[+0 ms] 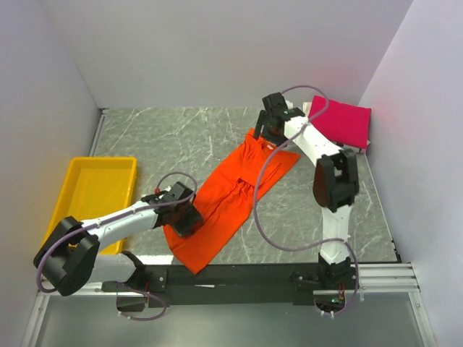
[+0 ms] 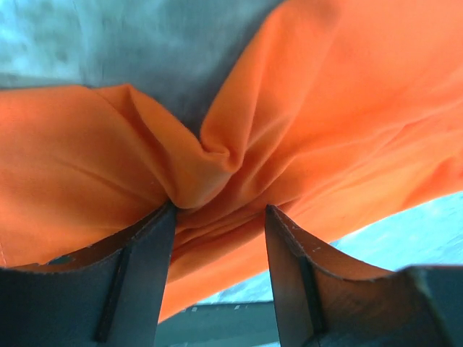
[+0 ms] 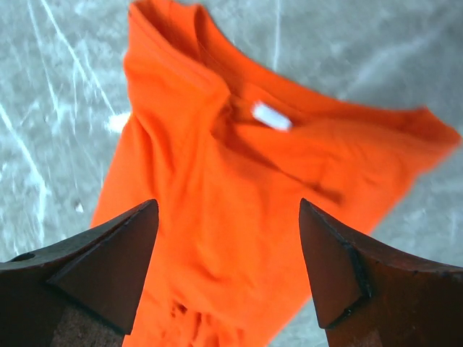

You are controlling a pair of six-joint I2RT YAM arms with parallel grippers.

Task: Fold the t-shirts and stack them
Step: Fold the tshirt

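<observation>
The orange t-shirt [image 1: 231,199] lies spread diagonally on the marble table, collar end at the far right. My left gripper [image 1: 186,218] is down on the shirt's near-left edge. In the left wrist view its jaws [image 2: 218,210] stand apart, with a puckered fold of the orange cloth [image 2: 217,159] between the fingertips. My right gripper [image 1: 266,131] hovers open over the collar end. The right wrist view shows the orange shirt [image 3: 217,217] and its white neck label [image 3: 271,116] beyond the open gripper [image 3: 228,206]. The magenta-pink t-shirt [image 1: 341,120] lies folded at the far right.
A yellow plastic tray [image 1: 76,206] stands at the table's left edge. White walls close in the table at the back and on both sides. A black rail [image 1: 253,276] runs along the near edge. A grey cable [image 1: 259,191] from the right arm hangs across the shirt.
</observation>
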